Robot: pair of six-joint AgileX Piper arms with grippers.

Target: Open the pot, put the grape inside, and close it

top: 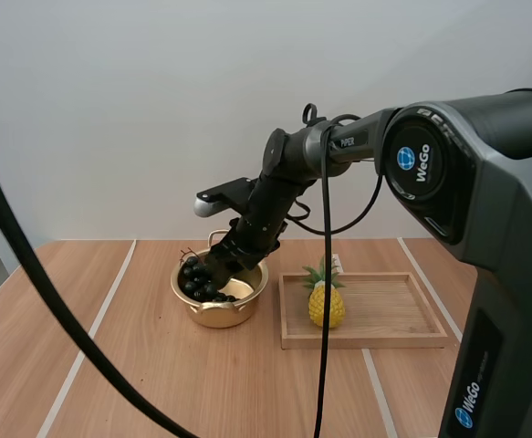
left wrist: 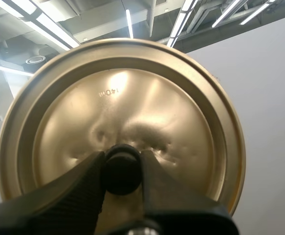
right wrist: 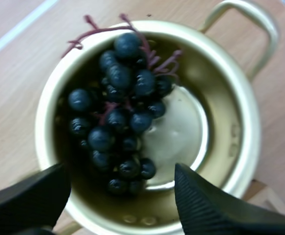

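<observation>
- Right gripper, wide open and empty, hangs over the pot; grapes lie inside, toward its 10 o'clock wall.
- Left gripper pinches the lid by its knob; closing falls to it.

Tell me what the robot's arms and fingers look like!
The right arm is dark grey with thick, rounded joints. It has a round blue badge with white WeGo lettering beside it, and small white PiPER lettering nearer the wrist. The right gripper has two black, wedge-shaped fingers with ribbed inner faces. The left gripper has the same black, finely ribbed fingers.
</observation>
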